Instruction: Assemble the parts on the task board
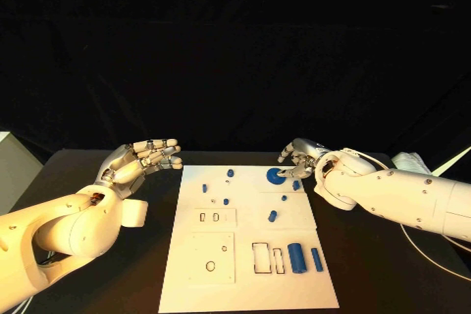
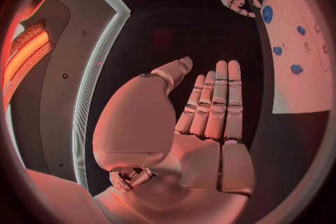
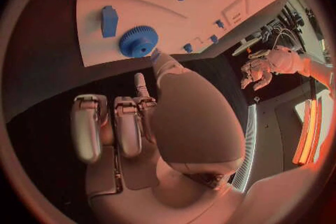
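Note:
The white task board (image 1: 250,287) lies in the middle of the table. A blue gear (image 1: 277,176) lies flat near its far right corner. My right hand (image 1: 300,160) hovers at the gear's right edge, fingertips close to it. In the right wrist view the gear (image 3: 138,41) sits just beyond my right hand (image 3: 133,117), most fingers curled in. A small blue bit shows at the thumb tip; whether it is held is unclear. My left hand (image 1: 145,161) floats left of the board, fingers apart, holding nothing. Its flat palm is plain on my left hand (image 2: 210,123).
Small blue pegs (image 1: 230,171) dot the board's far half, and a blue block (image 1: 295,184) lies beside the gear. Larger blue cylinders (image 1: 295,257) lie by rectangular slots near the front right. A white box (image 1: 12,164) stands at the table's left edge; cables (image 1: 432,249) run along the right.

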Tool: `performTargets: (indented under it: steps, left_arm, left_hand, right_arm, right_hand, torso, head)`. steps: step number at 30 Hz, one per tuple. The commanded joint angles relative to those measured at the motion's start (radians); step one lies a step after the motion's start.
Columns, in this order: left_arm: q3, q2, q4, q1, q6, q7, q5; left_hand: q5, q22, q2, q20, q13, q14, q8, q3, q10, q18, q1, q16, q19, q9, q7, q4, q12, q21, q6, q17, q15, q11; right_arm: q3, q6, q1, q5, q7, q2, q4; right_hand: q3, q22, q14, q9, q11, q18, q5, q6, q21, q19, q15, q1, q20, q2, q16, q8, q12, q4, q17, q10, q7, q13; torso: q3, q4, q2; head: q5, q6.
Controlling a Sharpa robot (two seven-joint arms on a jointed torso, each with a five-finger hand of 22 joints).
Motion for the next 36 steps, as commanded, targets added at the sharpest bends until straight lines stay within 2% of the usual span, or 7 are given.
performTargets:
  steps: [1, 8, 23, 32, 36]
  left_arm:
    - [0.001, 0.002, 0.000, 0.001, 0.023, 0.005, 0.003]
    - [0.001, 0.002, -0.001, 0.001, 0.024, 0.004, 0.003]
    - [0.001, 0.001, -0.002, 0.001, 0.023, 0.002, 0.003]
    - [0.001, 0.001, -0.002, 0.001, 0.023, 0.001, 0.003]
    - [0.001, 0.001, -0.003, 0.001, 0.023, 0.001, 0.003]
  left_hand:
    - [0.000, 0.001, 0.003, 0.001, 0.001, -0.008, -0.002, 0.004, -0.005, -0.004, -0.006, 0.002, -0.007, 0.001, 0.018, 0.005, 0.007, 0.004, -0.004, 0.001, -0.001, 0.000]
    - [0.000, 0.002, 0.003, 0.001, 0.001, -0.008, -0.002, 0.004, -0.005, -0.004, -0.007, 0.003, -0.008, 0.001, 0.018, 0.005, 0.007, 0.006, -0.004, 0.002, -0.001, 0.000]
    - [0.000, 0.002, 0.003, 0.002, 0.001, -0.009, -0.001, 0.004, -0.005, -0.004, -0.007, 0.003, -0.010, 0.002, 0.018, 0.005, 0.007, 0.007, -0.004, 0.003, 0.000, 0.000]
    - [0.000, 0.003, 0.003, 0.002, 0.001, -0.010, -0.001, 0.004, -0.005, -0.004, -0.007, 0.002, -0.010, 0.002, 0.018, 0.006, 0.007, 0.007, -0.004, 0.003, 0.000, 0.000]
    - [0.000, 0.003, 0.003, 0.002, 0.001, -0.010, -0.001, 0.004, -0.005, -0.004, -0.007, 0.002, -0.010, 0.002, 0.018, 0.006, 0.007, 0.007, -0.004, 0.003, 0.000, 0.000]
  right_arm:
    - [0.000, 0.067, -0.004, 0.023, -0.016, 0.012, -0.013]
    - [0.000, 0.084, -0.013, 0.020, -0.022, 0.038, -0.052]
    - [0.000, 0.094, -0.017, 0.022, -0.023, 0.055, -0.075]
    - [0.000, 0.093, -0.018, 0.035, -0.014, 0.064, -0.089]
    - [-0.001, 0.077, -0.020, -0.004, -0.017, 0.068, -0.092]
  right_hand:
    - [-0.006, 0.186, 0.104, 0.000, 0.009, -0.009, 0.005, -0.004, 0.007, 0.066, 0.007, -0.013, 0.009, 0.001, 0.004, 0.003, 0.007, 0.001, 0.263, 0.093, 0.001, 0.247]
    - [-0.004, 0.192, 0.104, 0.000, 0.009, -0.010, 0.008, -0.002, 0.012, 0.069, 0.008, -0.011, 0.010, 0.005, 0.004, 0.006, 0.010, 0.000, 0.263, 0.095, 0.001, 0.250]
    - [-0.004, 0.193, 0.104, 0.001, 0.010, -0.010, 0.009, 0.000, 0.012, 0.069, 0.008, -0.014, 0.010, 0.006, 0.004, 0.008, 0.010, 0.001, 0.263, 0.094, 0.001, 0.249]
    - [0.015, 0.198, 0.104, 0.004, 0.005, -0.011, 0.036, 0.031, 0.016, 0.070, 0.005, -0.017, 0.010, 0.026, 0.004, 0.025, 0.013, 0.001, 0.263, 0.097, -0.005, 0.254]
    - [0.050, 0.202, 0.104, 0.002, 0.000, -0.012, 0.035, 0.053, 0.019, 0.071, 0.000, 0.000, 0.006, 0.040, 0.004, 0.031, 0.016, -0.009, 0.263, 0.100, -0.011, 0.258]
  torso:
    - [-0.0012, 0.0010, 0.001]
    - [-0.0025, 0.0011, 0.001]
    - [-0.0016, -0.0017, 0.000]
    - [-0.0012, -0.0006, 0.000]
    - [-0.0012, -0.0007, 0.000]
  head:
    - [0.002, -0.005]
    - [0.003, -0.012]
    - [0.006, -0.015]
    - [0.006, -0.017]
    - [0.006, -0.018]
